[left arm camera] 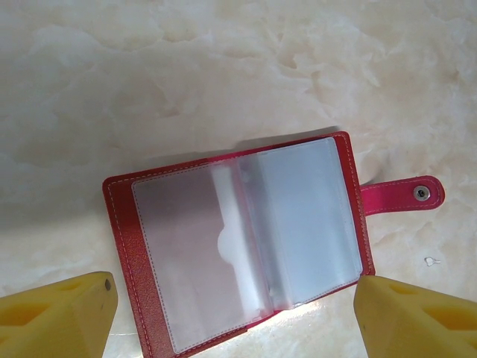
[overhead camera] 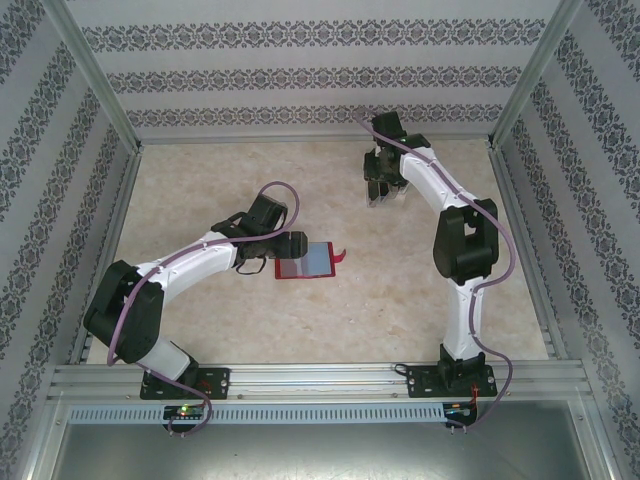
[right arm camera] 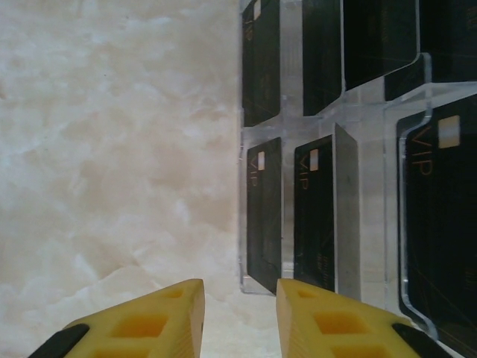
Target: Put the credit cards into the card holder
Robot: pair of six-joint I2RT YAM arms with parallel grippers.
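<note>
The card holder (left arm camera: 123, 224) is a red wallet lying open on the table, with clear sleeves and a snap tab (left arm camera: 402, 195) at its right. My left gripper (left arm camera: 237, 291) is open, its yellow fingers (left arm camera: 59, 317) straddling the wallet's near edge. In the top view it sits at the wallet's (overhead camera: 303, 262) left side. Several black credit cards (right arm camera: 264, 216) with gold "VIP" lettering stand in a clear slotted rack (right arm camera: 346, 201). My right gripper (right arm camera: 239, 292) is narrowly open with nothing between its fingers, just short of the nearest card's lower corner. From above, the right gripper (overhead camera: 382, 198) hangs over the rack.
The pale marbled tabletop (overhead camera: 200, 190) is bordered by aluminium rails (overhead camera: 300, 375) and patterned walls. A small white speck (left arm camera: 432, 261) lies to the right of the wallet. Open table (right arm camera: 112, 149) spreads left of the rack.
</note>
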